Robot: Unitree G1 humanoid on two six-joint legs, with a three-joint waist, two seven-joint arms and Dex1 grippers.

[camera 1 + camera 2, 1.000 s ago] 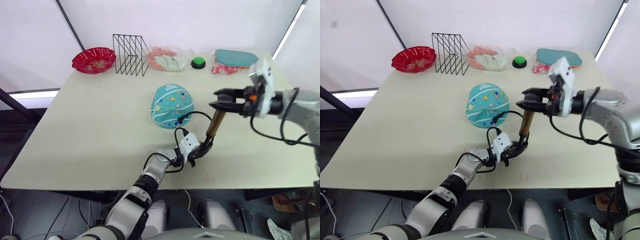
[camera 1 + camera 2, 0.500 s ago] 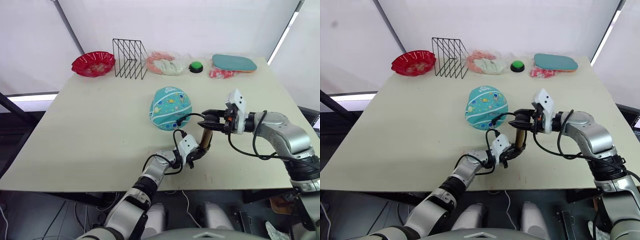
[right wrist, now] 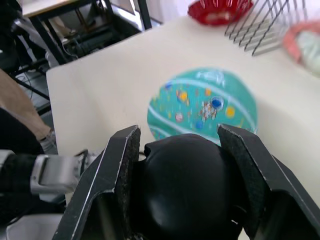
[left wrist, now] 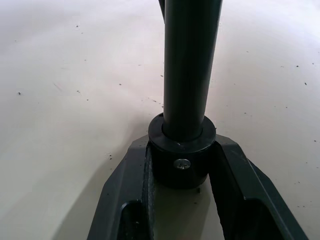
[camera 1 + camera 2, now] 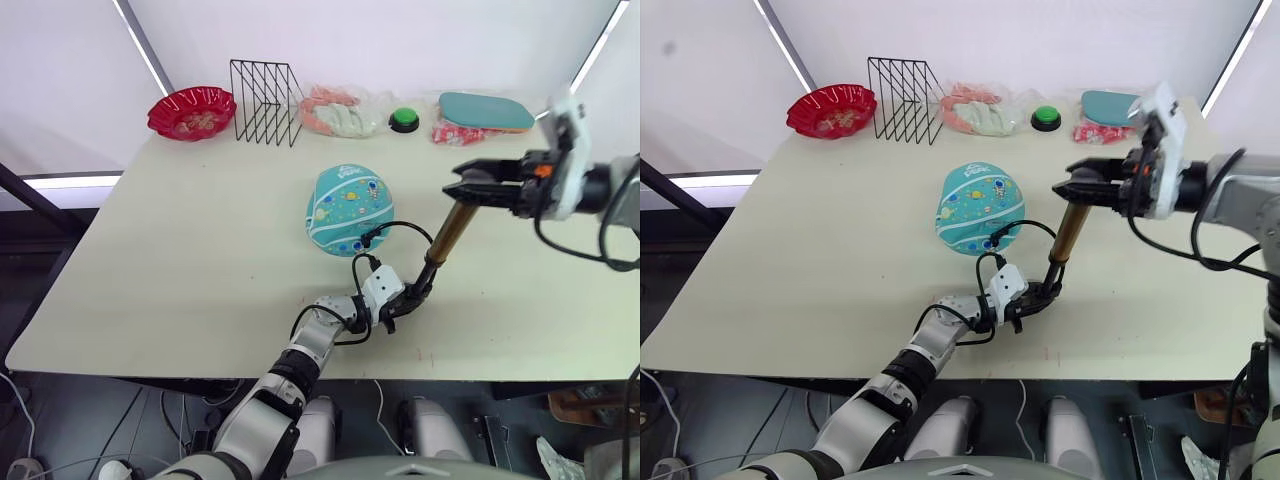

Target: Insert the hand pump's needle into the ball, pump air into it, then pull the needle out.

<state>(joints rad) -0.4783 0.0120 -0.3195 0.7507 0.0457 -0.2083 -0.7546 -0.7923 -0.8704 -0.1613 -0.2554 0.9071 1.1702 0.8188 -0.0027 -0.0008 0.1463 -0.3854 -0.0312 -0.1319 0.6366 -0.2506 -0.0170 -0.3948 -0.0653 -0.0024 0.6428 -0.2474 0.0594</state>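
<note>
The teal ball (image 5: 347, 207) with cartoon prints lies mid-table, and also shows beyond my right fingers (image 3: 202, 107). The hand pump (image 5: 447, 238) stands tilted to its right, gold body above a black base. My left gripper (image 5: 400, 303) is shut on the base cap (image 4: 182, 167), one finger (image 4: 239, 187) on each side. My right gripper (image 5: 472, 190) is shut on the black handle (image 3: 182, 192) at the top. The thin black hose (image 5: 402, 229) loops from the base to the ball's near side. The needle itself is too thin to make out there.
Along the far edge stand a red bowl (image 5: 190, 110), a black wire rack (image 5: 265, 103), a bag of pink and white items (image 5: 335, 112), a green button (image 5: 404, 120), a teal paddle case (image 5: 486, 110) and a red packet (image 5: 455, 133).
My right gripper pushed the handle down half a second ago and has now lifted it again, so a longer stretch of gold body shows. The left gripper and ball stayed put; the camera shifted.
</note>
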